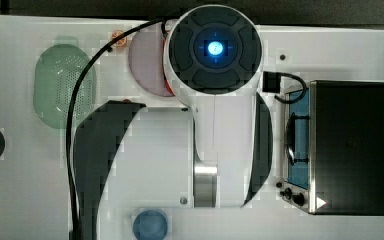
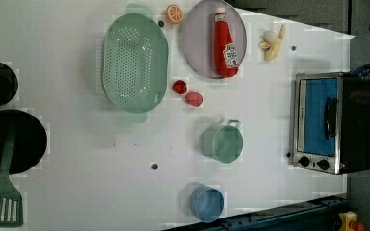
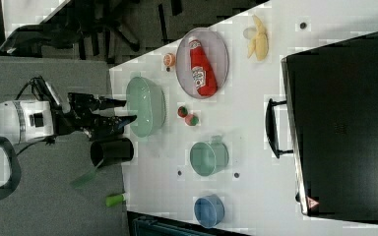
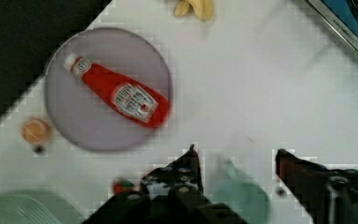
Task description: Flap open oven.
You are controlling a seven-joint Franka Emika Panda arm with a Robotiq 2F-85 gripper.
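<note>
The oven [image 1: 350,147] stands at the top view's right, a black-topped box with silver trim. Its blue glass door [image 1: 298,140] lies flat against the front, with the dark bar handle [image 1: 291,140] across it. In the left view the oven [image 2: 356,122] and its handle [image 2: 331,118] sit at the right edge. The right view has the oven [image 3: 344,128] at the right, handle [image 3: 270,128] facing the table's middle. My gripper [image 3: 129,110] hangs well above the table, far from the oven. In the wrist view the gripper [image 4: 237,158] is open, with nothing between its fingers.
A ketchup bottle [image 2: 225,43] lies on a purple plate [image 2: 197,38], with a banana [image 2: 272,41] beside it. A green colander [image 2: 135,62], green cup [image 2: 223,142], blue cup [image 2: 206,203], two small red fruits [image 2: 188,94], black pots [image 2: 9,139] and a spatula [image 2: 0,202] stand on the table.
</note>
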